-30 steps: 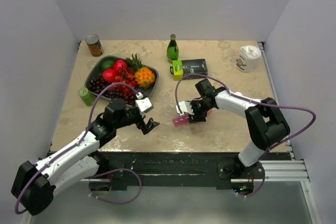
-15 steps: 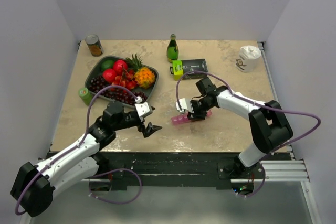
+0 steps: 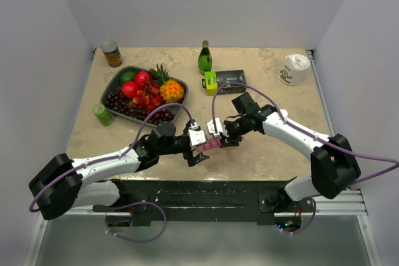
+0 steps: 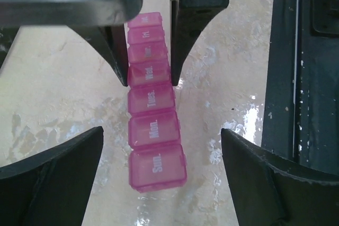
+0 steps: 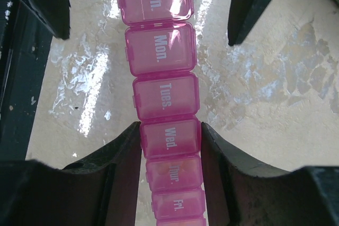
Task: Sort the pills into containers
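Organiser point(image 3: 214, 143) is held above the tabletop point(image 3: 274, 85) toward six o'clock. Right claw point(image 5: 170, 130) clamps its Wed cell; left claw point(image 4: 159, 141) gapes around the Sun end. Likely light, stiff, slick: pinch the sides.

White arms point(image 3: 103, 165), black joints point(image 3: 329, 167), looping purple cables point(image 3: 368, 149)
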